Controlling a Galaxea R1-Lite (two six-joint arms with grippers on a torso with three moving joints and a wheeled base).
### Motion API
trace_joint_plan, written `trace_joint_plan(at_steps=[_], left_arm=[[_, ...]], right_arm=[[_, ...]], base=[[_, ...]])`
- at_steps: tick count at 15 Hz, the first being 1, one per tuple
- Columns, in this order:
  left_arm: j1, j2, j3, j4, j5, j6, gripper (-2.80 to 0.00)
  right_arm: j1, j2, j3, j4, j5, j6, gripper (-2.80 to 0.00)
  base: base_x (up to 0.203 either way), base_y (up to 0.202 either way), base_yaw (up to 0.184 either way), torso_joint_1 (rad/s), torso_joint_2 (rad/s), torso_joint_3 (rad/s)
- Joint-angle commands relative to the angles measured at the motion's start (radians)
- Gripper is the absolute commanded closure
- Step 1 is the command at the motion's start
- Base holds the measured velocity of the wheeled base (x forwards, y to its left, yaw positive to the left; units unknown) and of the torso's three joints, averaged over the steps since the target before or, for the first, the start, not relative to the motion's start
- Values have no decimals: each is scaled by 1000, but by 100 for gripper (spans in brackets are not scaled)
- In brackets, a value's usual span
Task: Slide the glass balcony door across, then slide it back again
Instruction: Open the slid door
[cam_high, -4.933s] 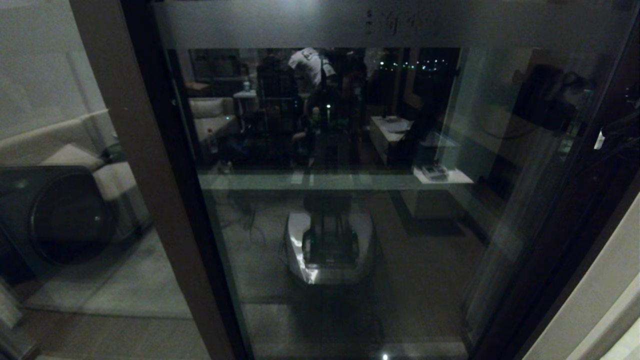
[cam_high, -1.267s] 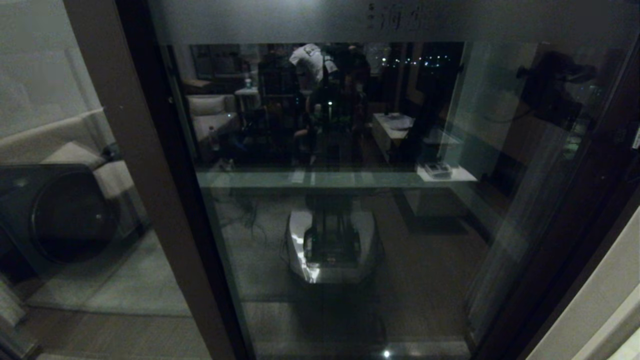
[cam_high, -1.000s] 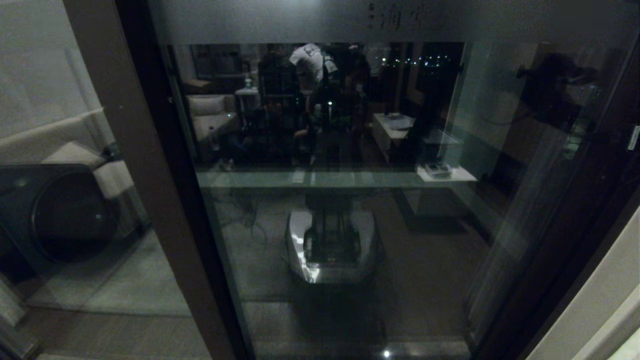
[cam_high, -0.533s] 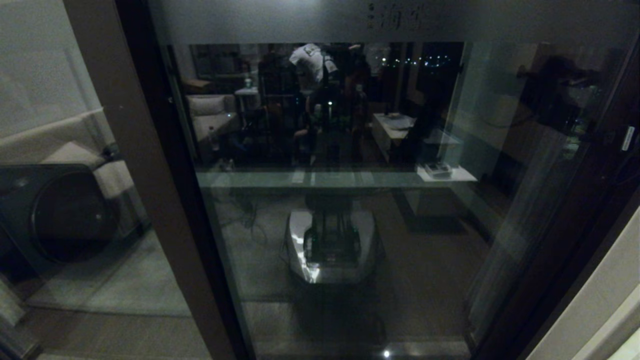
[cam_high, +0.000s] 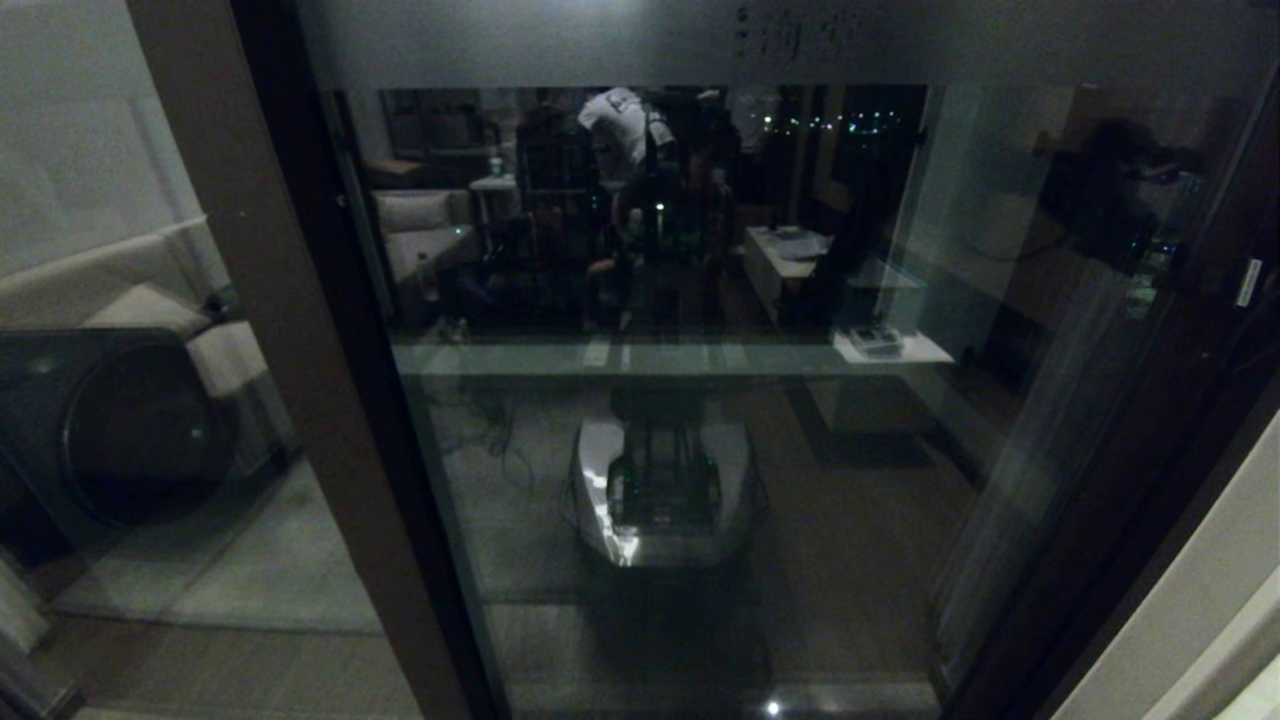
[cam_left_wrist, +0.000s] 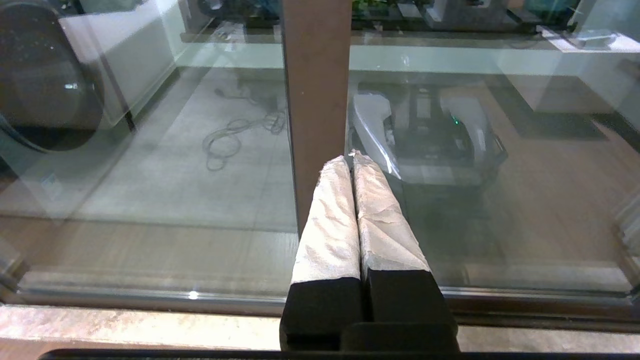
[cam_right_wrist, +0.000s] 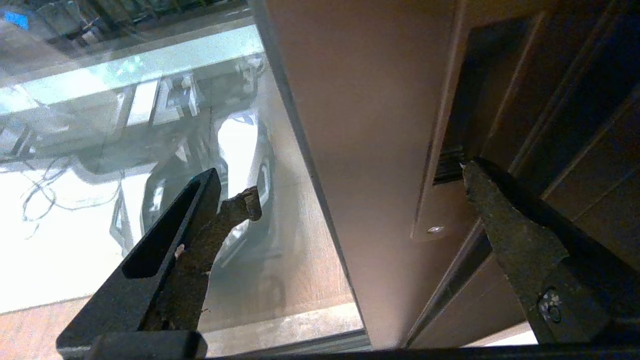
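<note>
The glass balcony door (cam_high: 700, 450) fills the head view, its frosted top strip (cam_high: 560, 40) carrying Chinese characters. In the right wrist view my right gripper (cam_right_wrist: 357, 185) stands open astride the door's brown upright (cam_right_wrist: 370, 125). One finger (cam_right_wrist: 505, 235) has its tip at the lower end of the recessed slot handle (cam_right_wrist: 467, 90), just above a small screw (cam_right_wrist: 436, 230); the other finger is over the glass. My left gripper (cam_left_wrist: 350, 156) is shut and empty, low down, pointing at another brown upright (cam_left_wrist: 315, 75). The right arm (cam_high: 1245, 285) shows dimly at the head view's right edge.
A dark front-loading washing machine (cam_high: 120, 430) stands behind the plain glass on the left. A pale wall (cam_high: 1180, 600) borders the door frame on the right. The floor track (cam_left_wrist: 150, 295) runs along the sill. My own base is mirrored in the glass (cam_high: 660, 490).
The right arm has crept leftward toward the door's right upright over the last second. The door itself has not visibly moved, and the left arm is out of the head view.
</note>
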Motion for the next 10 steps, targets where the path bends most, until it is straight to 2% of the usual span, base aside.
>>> trace_joint_plan(at_steps=[1, 10], left_arm=[[0, 0, 0, 1, 1, 0, 0], [0, 0, 0, 1, 1, 0, 0]], right_arm=[[20, 0, 8, 0, 3, 11, -280], [27, 26, 3, -28, 2, 17, -280]], base=[[0, 0, 0, 0, 0, 0], [0, 0, 0, 0, 0, 0]])
